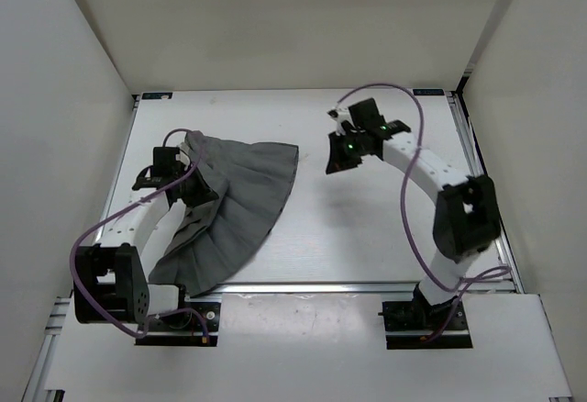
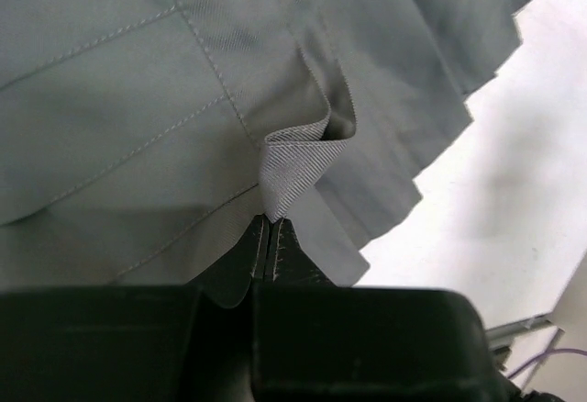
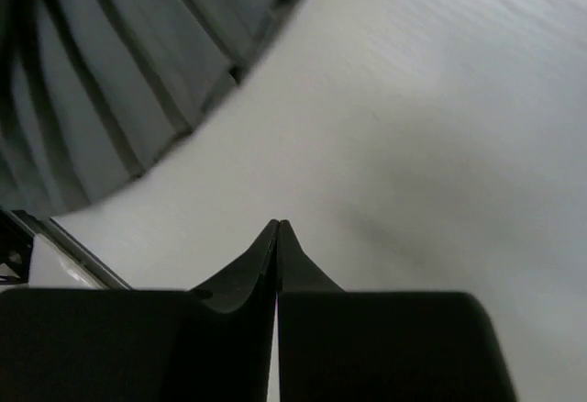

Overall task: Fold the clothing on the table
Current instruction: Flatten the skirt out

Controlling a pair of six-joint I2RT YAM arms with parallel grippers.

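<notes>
**Left fingers (image 2: 271, 237) pinch the skirt (image 1: 243, 200), right fingers (image 3: 277, 237) shut on nothing**

My left fingers are pressed together on a raised fold of the dark grey pleated skirt. The cloth spreads ahead of the tips, its hem off to their right. My right fingers are closed tight and empty over the bare white bench (image 1: 367, 237). The skirt's hem lies ahead and to their left, apart.
</notes>
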